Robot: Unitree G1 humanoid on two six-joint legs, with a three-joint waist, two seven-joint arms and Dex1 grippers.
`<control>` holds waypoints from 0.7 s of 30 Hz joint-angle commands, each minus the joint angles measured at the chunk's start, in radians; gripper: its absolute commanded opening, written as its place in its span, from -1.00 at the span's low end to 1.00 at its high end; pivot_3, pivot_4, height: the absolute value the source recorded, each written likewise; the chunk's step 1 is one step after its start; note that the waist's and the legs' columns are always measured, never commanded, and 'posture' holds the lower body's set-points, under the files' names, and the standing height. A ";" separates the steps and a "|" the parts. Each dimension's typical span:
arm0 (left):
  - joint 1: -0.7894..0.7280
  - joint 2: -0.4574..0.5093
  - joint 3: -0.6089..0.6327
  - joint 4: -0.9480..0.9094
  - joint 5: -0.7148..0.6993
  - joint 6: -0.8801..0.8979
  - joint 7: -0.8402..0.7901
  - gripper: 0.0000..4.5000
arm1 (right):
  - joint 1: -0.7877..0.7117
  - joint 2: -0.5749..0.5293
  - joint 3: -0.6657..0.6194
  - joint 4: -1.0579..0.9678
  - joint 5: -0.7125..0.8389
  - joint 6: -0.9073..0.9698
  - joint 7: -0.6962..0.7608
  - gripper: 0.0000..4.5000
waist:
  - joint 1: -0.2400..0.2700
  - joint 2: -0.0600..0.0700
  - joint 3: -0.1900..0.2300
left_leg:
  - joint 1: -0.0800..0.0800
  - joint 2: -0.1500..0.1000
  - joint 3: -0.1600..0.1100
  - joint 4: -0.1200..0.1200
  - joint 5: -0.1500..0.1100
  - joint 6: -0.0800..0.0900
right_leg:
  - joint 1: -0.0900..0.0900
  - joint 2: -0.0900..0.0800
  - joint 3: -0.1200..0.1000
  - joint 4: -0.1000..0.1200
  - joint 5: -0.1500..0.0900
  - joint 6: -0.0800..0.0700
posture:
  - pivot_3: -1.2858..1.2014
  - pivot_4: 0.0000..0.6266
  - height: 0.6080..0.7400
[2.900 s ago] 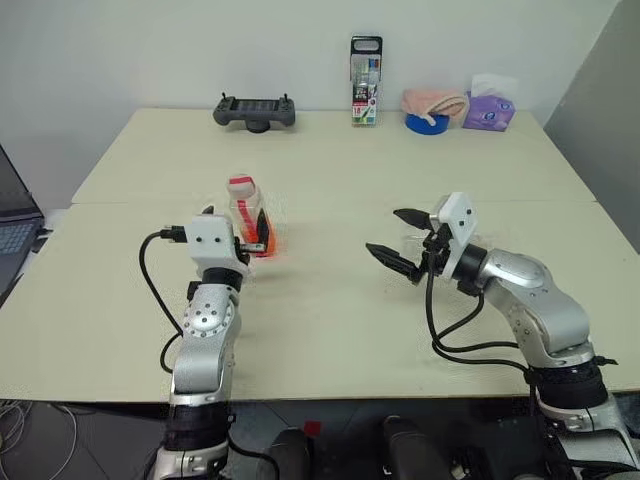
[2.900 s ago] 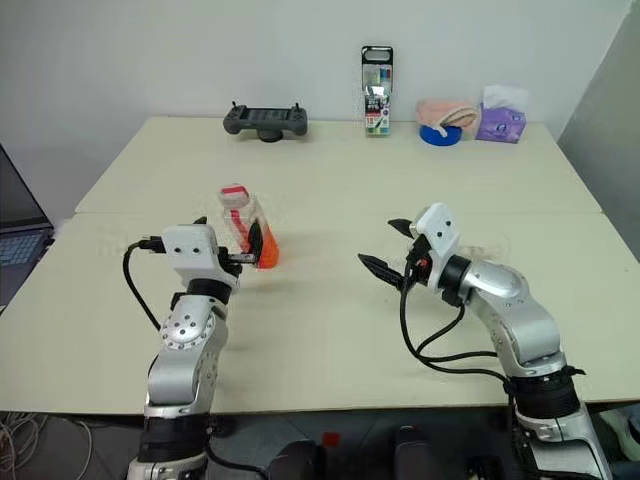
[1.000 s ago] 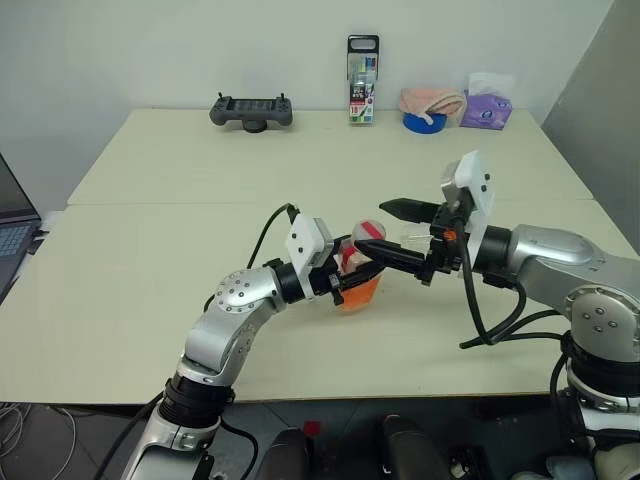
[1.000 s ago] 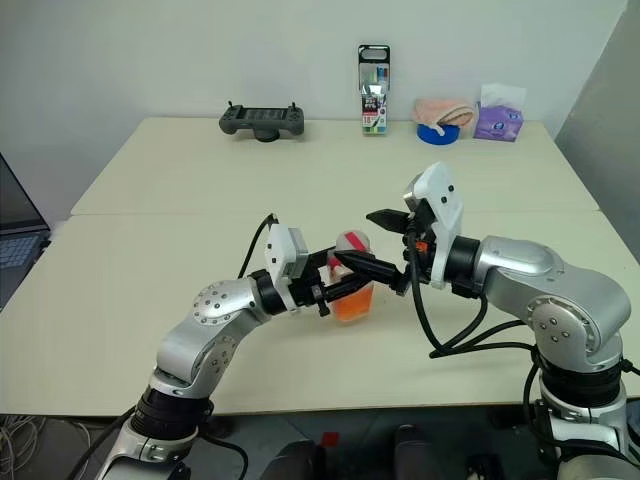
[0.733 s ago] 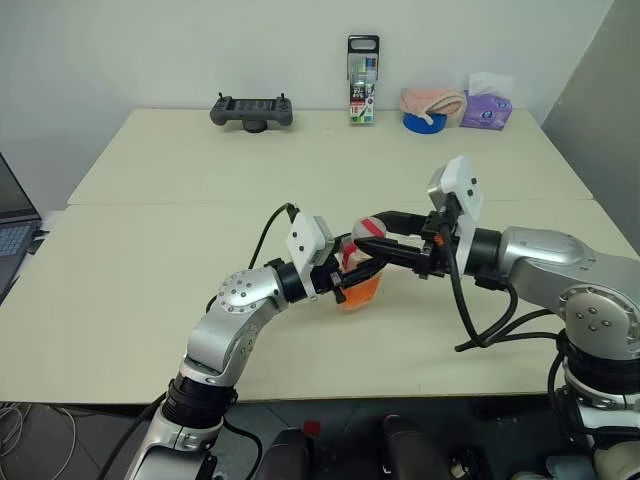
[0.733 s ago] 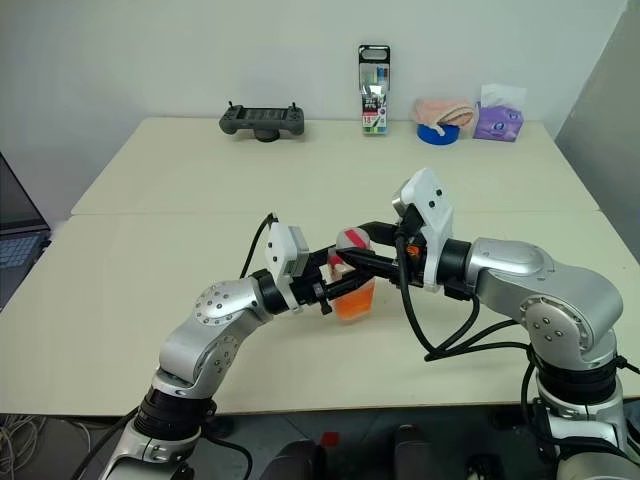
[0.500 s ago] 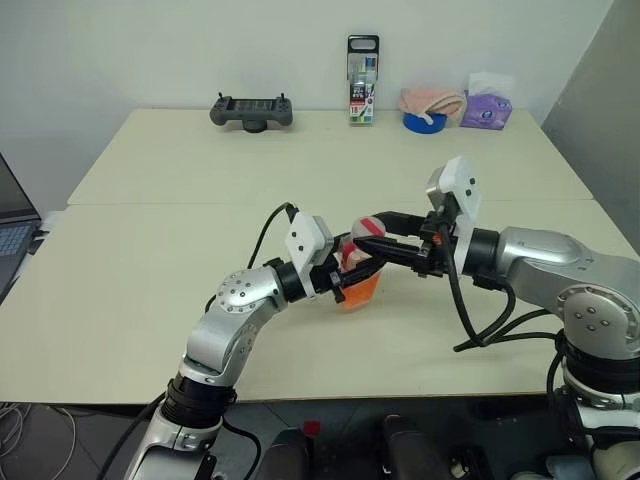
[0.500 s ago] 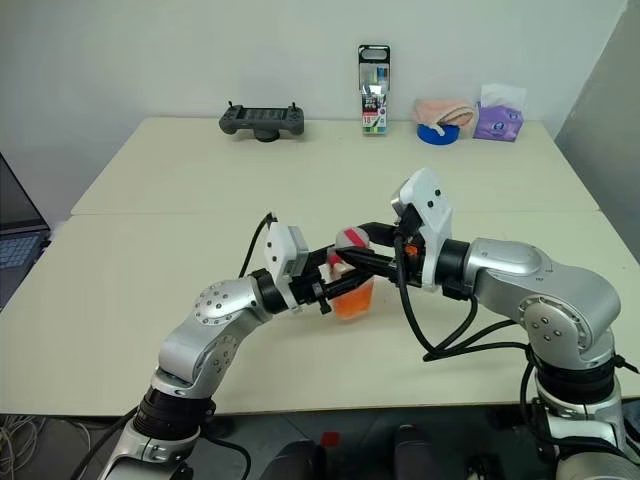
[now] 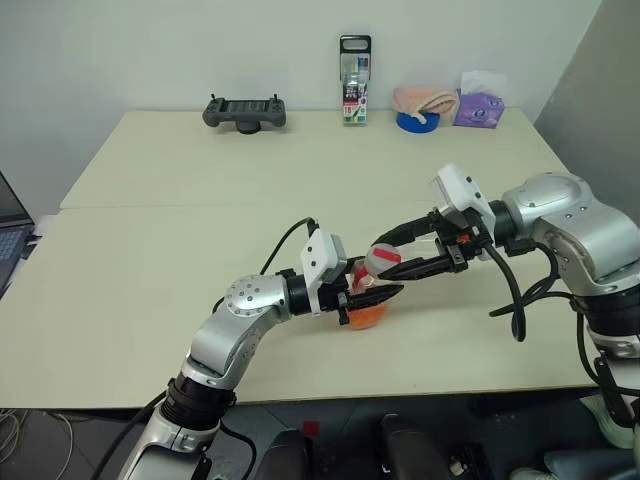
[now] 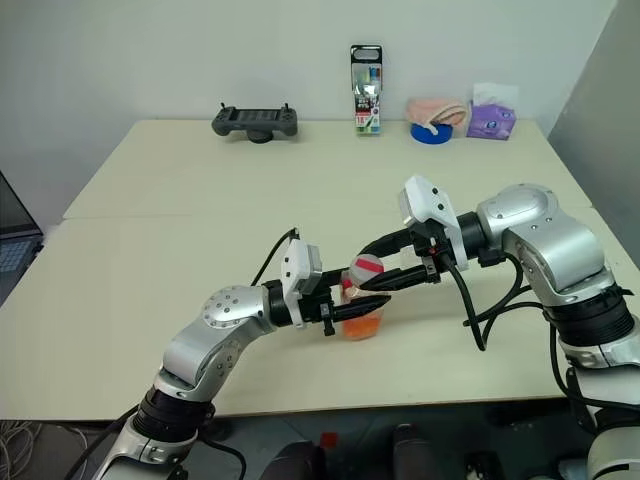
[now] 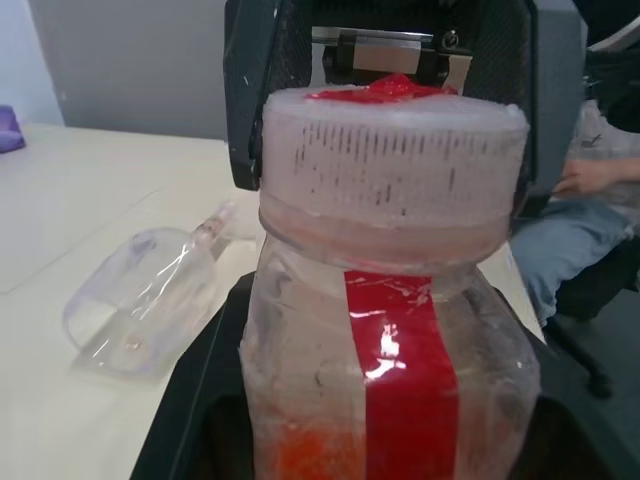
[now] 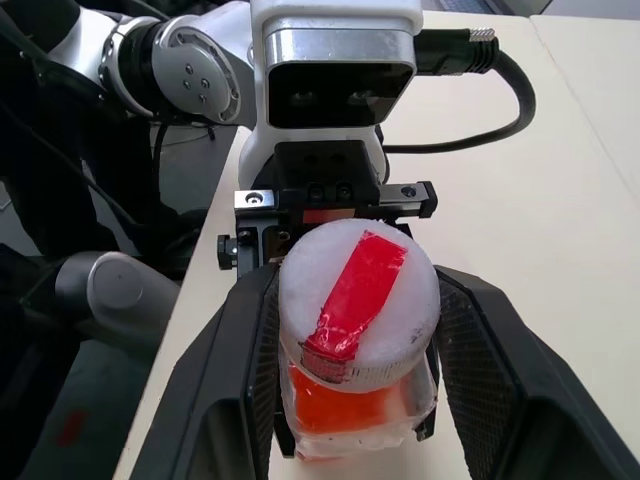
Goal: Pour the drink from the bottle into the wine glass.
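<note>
Look near the front edge of the table (image 9: 150,200): your left gripper (image 10: 352,302) is clamped on the body of the bottle (image 10: 362,300), holding it upright with its base at or just above the tabletop; you cannot tell which from the head views. The drink (image 10: 362,322) shows as an orange band in the lower part of the bottle.

Your right gripper (image 9: 392,268) reaches in from the right, its two black fingers (image 12: 235,380) set on either side of the cap (image 12: 357,300). From above, the right wrist view shows the fingers flanking the cap and hugging its sides, but you cannot tell whether they actually pinch it. That view also gives you the red strip running across the white cap top, and the orange liquid below it.

The left wrist view gives you what the head views do not: the wine glass (image 11: 140,300) lies on its side on the table behind the bottle, empty, stem pointing away. It also shows a person's hand (image 11: 590,180) resting on a knee beyond the table.

Along the far edge stand a black controller (image 9: 243,110), a tall container (image 9: 354,66), a blue tape roll (image 9: 415,121) and a purple tissue pack (image 9: 478,108).
</note>
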State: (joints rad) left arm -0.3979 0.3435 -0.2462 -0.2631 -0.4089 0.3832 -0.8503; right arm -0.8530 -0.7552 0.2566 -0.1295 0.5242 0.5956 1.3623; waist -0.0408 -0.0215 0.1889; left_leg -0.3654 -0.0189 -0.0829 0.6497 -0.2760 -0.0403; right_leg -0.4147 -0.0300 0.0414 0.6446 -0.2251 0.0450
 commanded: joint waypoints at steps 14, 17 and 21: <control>-0.067 -0.099 0.071 0.078 0.029 -0.152 0.063 -0.17 | 0.209 0.177 -0.278 -0.427 0.119 0.309 -0.586 0.93 | 0.016 0.000 0.000 | -0.002 -0.004 -0.001 0.000 0.000 0.000 | -0.001 -0.007 -0.001 0.000 0.001 -0.002 | 0.03 -0.52 1.00; -0.069 -0.102 0.069 0.091 0.030 -0.163 0.058 -0.17 | 0.247 0.236 -0.307 -0.520 0.148 0.402 -0.741 0.93 | 0.014 0.000 0.000 | -0.002 -0.004 0.000 -0.001 0.000 0.000 | -0.002 -0.007 0.000 0.000 0.001 -0.002 | 0.03 -0.52 1.00; -0.067 -0.102 0.065 0.104 0.034 -0.165 0.046 -0.17 | 0.269 0.314 -0.338 -0.605 0.177 0.500 -0.918 0.93 | 0.013 0.000 0.000 | -0.002 -0.004 0.000 0.000 0.000 0.000 | -0.002 -0.006 0.000 0.000 0.001 -0.002 | 0.03 -0.52 1.00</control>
State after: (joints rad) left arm -0.4438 0.2468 -0.1898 -0.1456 -0.3723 0.2491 -0.7981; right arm -0.5823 -0.4508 -0.0411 -0.6794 0.6832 1.0635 0.5139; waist -0.0274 -0.0216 0.1889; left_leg -0.3678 -0.0228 -0.0832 0.6497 -0.2758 -0.0408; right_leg -0.4162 -0.0363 0.0413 0.6449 -0.2239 0.0433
